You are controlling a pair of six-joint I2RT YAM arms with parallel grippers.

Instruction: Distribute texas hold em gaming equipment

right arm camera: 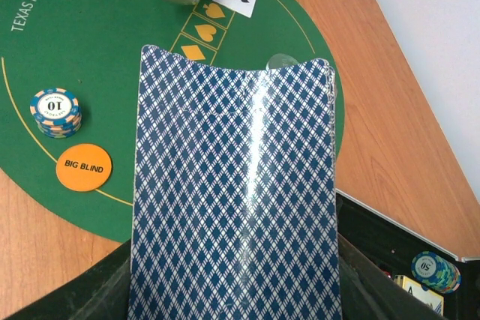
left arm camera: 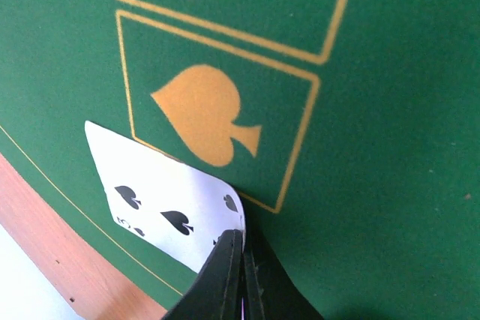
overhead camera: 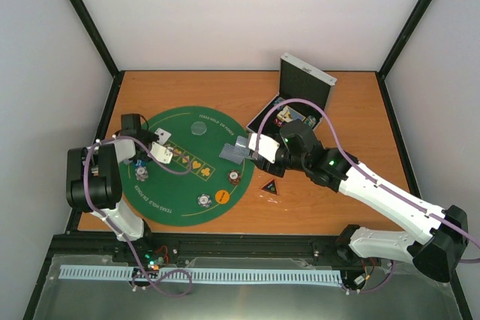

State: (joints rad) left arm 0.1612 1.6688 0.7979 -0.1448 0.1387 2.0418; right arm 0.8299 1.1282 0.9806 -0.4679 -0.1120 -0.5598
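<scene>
Dealing partway: left tool [left arm camera: 241,254] pinches face-up spade card [left arm camera: 161,200] at spade box [left arm camera: 217,118] edge; right tool [overhead camera: 246,149] grips card deck [right arm camera: 234,185]. On mat [overhead camera: 169,204] near right tool: chip stack [overhead camera: 236,177], orange disc [overhead camera: 222,196]. More chips [right arm camera: 435,271] sit in case [overhead camera: 304,80] beyond it.

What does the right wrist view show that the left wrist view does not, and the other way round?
Only the right wrist view: the blue-backed deck in the right jaws, the orange BIG BLIND disc, a chip stack and the case. Only the left wrist view: a close look at the left jaws shut on the face-up spade card. Both: that card, the green mat, the yellow spade box and the wooden table.
</scene>
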